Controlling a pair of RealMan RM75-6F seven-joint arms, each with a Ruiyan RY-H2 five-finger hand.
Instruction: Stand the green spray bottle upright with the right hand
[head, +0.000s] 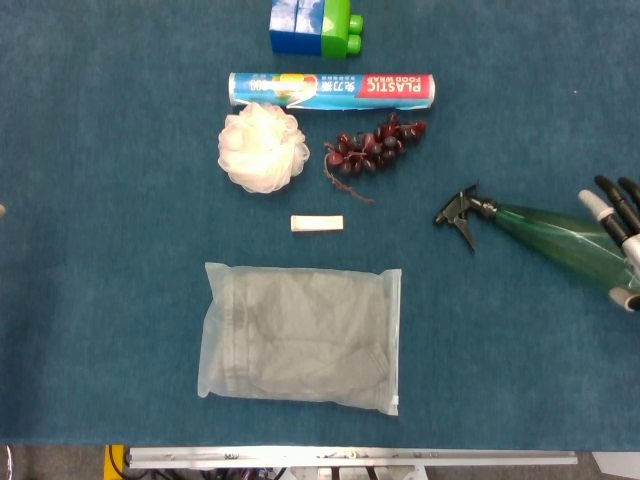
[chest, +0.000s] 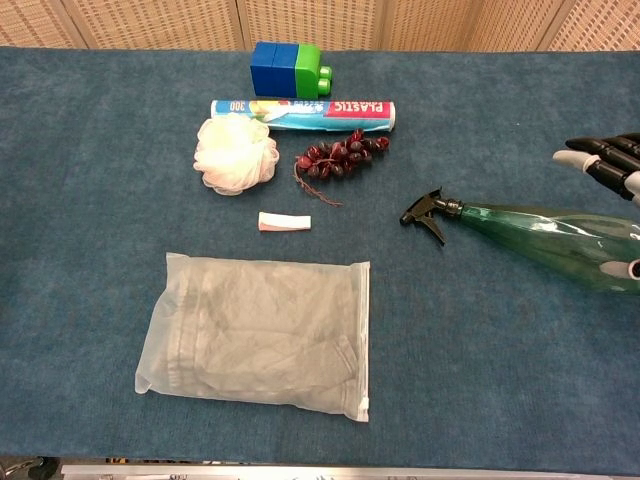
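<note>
The green spray bottle (head: 556, 234) (chest: 540, 234) lies on its side at the right of the blue table, its black trigger head pointing left. My right hand (head: 612, 212) (chest: 603, 166) shows at the right edge, around the bottle's thick end. Its fingers are spread past the far side of the bottle, and the thumb tip (chest: 622, 268) lies at the near side. The fingers are not closed on the bottle; the palm is out of frame. My left hand is in neither view.
Left of the bottle lie a bunch of dark grapes (head: 374, 148), a white bath pouf (head: 262, 146), a plastic-wrap box (head: 333, 90), blue-green blocks (head: 314, 26), a small tan bar (head: 317, 223) and a bagged garment (head: 300, 338).
</note>
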